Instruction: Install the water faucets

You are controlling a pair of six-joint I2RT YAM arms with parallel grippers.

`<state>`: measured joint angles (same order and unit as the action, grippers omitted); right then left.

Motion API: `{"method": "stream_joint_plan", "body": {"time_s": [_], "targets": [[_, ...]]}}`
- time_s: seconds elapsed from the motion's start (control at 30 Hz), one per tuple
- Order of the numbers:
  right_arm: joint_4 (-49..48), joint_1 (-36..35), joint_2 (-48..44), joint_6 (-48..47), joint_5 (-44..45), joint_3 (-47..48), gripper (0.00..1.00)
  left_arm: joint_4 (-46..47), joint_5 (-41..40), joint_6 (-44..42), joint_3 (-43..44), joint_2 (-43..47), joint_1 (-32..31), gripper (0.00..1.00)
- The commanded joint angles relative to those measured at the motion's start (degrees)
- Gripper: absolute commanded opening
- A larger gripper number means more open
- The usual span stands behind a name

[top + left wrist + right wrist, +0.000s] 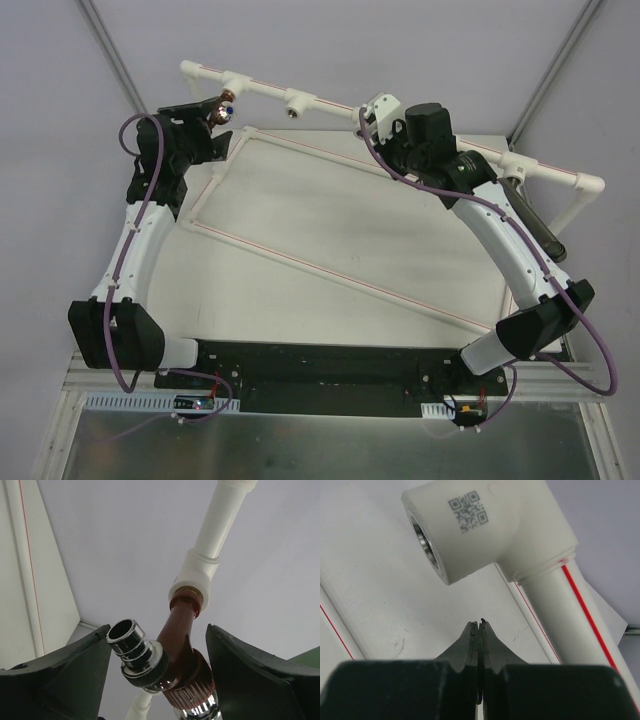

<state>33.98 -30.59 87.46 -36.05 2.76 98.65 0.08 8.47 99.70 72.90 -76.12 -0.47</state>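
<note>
Inside the wide left pincer (157,628), the reddish-brown faucet (181,625) runs endwise into a white tee (197,577); right pincer (479,623) closed.

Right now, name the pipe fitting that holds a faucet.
The leftmost tee: the reddish-brown faucet sits in its socket; the next tee stands empty.

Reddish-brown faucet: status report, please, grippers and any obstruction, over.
Left gripper open, fingers flanking the reddish-brown faucet. Its end seated in the socket of the white tee fitting. Right gripper shut, empty, near another tee fitting. Nothing seen blocking.
</note>
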Motion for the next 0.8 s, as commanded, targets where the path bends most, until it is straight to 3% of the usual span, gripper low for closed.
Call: {"method": "stream_joint_plan", "body": {"time_s": [0.0,0.2,0.3,0.47,0.63,0.67,0.77], "targets": [[0.83,0.00,-3.26,0.63,0.49,0.93,0.00,6.86,0.05,4.10,3.74,-2.45,-1.90,0.71],[1.88,-0.09,-4.14,1.60,-0.83,2.95,0.00,11.26,0.76,1.56,1.63,-3.78,-2.08,0.22],[2.15,-0.17,-4.75,1.86,-2.06,3.83,0.00,11.44,0.67,-4.14,1.19,-3.60,-2.08,0.00],[2.76,-0.17,-3.79,1.60,-0.92,4.44,0.00,7.06,1.55,-20.91,1.54,-2.90,-1.99,0.00],[5.30,-0.17,-3.79,2.91,-2.15,8.12,0.01,1.34,0.41,-45.07,1.63,-1.41,-2.08,0.00],[6.09,-0.26,-3.70,3.27,-2.15,9.53,0.05,0.55,0.15,-50.17,1.54,-1.05,-2.08,0.00],[7.94,-0.17,-3.61,3.71,-2.15,13.31,0.33,0.10,0.84,-65.37,1.63,-0.70,-2.17,0.00]]}}
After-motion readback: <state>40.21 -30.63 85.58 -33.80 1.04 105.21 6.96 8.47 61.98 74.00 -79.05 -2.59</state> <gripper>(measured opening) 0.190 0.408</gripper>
